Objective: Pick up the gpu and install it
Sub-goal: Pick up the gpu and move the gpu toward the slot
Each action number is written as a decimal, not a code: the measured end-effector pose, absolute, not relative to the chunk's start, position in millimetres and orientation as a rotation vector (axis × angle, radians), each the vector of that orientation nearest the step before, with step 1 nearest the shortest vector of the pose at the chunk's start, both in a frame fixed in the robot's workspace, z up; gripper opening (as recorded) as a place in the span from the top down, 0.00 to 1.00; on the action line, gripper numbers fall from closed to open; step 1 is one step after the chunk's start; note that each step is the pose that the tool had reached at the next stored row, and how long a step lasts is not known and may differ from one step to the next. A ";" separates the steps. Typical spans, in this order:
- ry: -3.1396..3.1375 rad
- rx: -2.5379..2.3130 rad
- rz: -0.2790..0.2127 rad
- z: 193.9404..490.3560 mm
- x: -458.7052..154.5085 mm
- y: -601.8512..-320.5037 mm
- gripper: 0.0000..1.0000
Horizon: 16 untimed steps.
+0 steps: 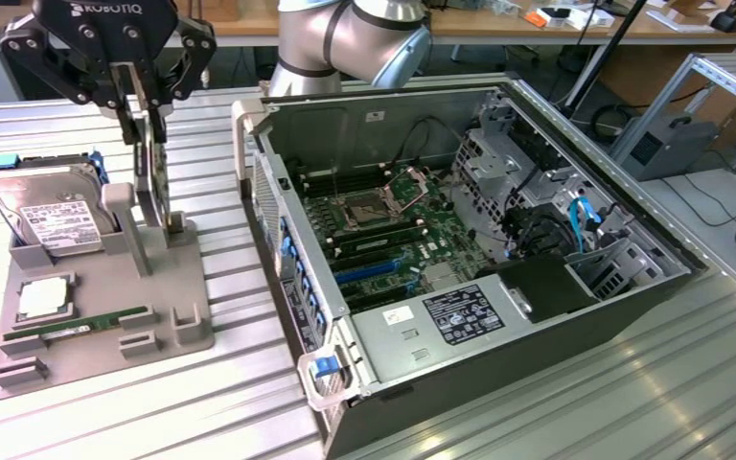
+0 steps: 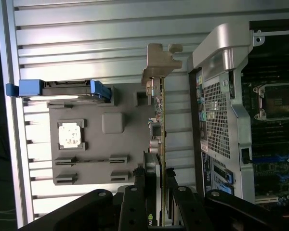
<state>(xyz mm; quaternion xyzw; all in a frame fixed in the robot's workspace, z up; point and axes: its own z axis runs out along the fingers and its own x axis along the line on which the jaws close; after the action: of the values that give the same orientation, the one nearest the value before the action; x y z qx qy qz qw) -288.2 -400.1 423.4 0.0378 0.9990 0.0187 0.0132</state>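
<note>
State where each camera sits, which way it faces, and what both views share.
Exterior view: off the arm, high above the table, looking down on the open computer case and parts holder; arm and hand show.
Wrist view: on the wrist, looking along the hand at the gpu it grips.
Shared: hand, gpu, parts holder, hard drive, computer case.

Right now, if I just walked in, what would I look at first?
Probably the big open computer case, lying on its side on the exterior view's right with its green motherboard showing. Next comes the black gripper at that view's upper left. It is shut on the gpu, which stands upright in a gray holder beside a silver hard drive.
</note>
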 end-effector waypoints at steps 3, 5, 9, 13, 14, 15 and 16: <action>3.112 0.118 0.058 424.3 -288.2 -400.1 0.73; 3.112 0.118 0.058 425.2 -288.2 -400.1 0.73; 3.112 0.118 0.058 426.9 -288.2 -400.1 0.73; 3.112 0.118 0.058 429.4 -288.2 -400.1 0.73; 3.112 0.118 0.058 429.9 -288.2 -400.1 0.73; 3.112 0.118 0.058 430.3 -288.2 -400.1 0.73; 3.112 0.118 0.058 430.9 -288.2 -400.0 0.73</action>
<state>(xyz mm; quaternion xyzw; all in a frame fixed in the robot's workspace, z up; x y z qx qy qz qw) -288.2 -400.0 430.9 0.0378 0.9990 0.0187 0.0132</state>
